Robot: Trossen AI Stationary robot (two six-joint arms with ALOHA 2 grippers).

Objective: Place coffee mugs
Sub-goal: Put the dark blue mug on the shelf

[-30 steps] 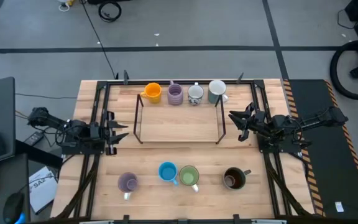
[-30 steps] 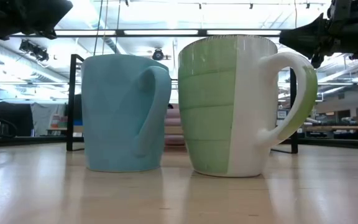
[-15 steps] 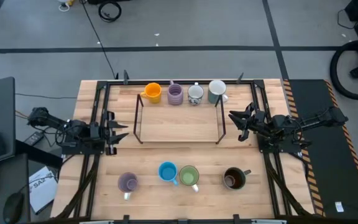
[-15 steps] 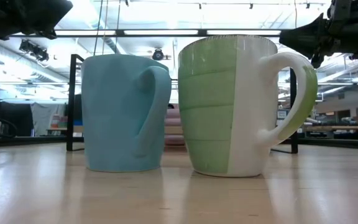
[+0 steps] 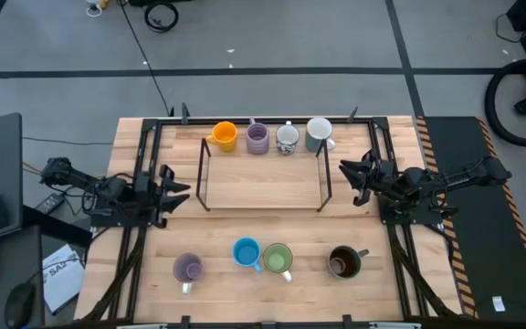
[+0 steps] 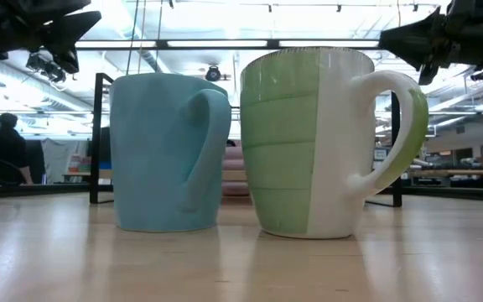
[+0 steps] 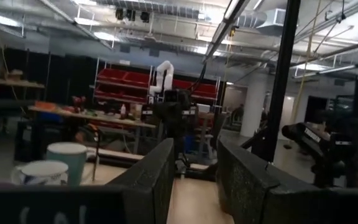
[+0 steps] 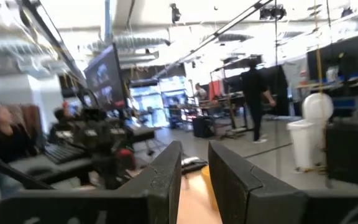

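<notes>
Four mugs stand in a row at the table's far edge: orange [image 5: 224, 135], lavender [image 5: 257, 138], white patterned [image 5: 287, 139], teal with a white [image 5: 319, 133] inside. Four more stand upright near the near edge: lavender [image 5: 187, 269], blue [image 5: 246, 252] [image 6: 170, 151], green [image 5: 278, 259] [image 6: 309, 143], dark brown [image 5: 343, 262]. My left gripper [image 5: 175, 188] [image 7: 194, 180] hovers open at the left side, above the table. My right gripper [image 5: 346, 177] [image 8: 194, 177] hovers open at the right side. Both point toward the middle and are clear of every mug.
A black wire rack frame [image 5: 263, 203] stands in the table's middle between the two grippers, just in front of the far mug row. Bare wood [image 5: 263, 228] lies between the rack and the near row. The arms' black rails [image 5: 140, 247] run along both sides.
The right gripper has risen a little, as the low view shows, and the left one has tipped slightly. No mug has moved. A person walks in the room behind the table.
</notes>
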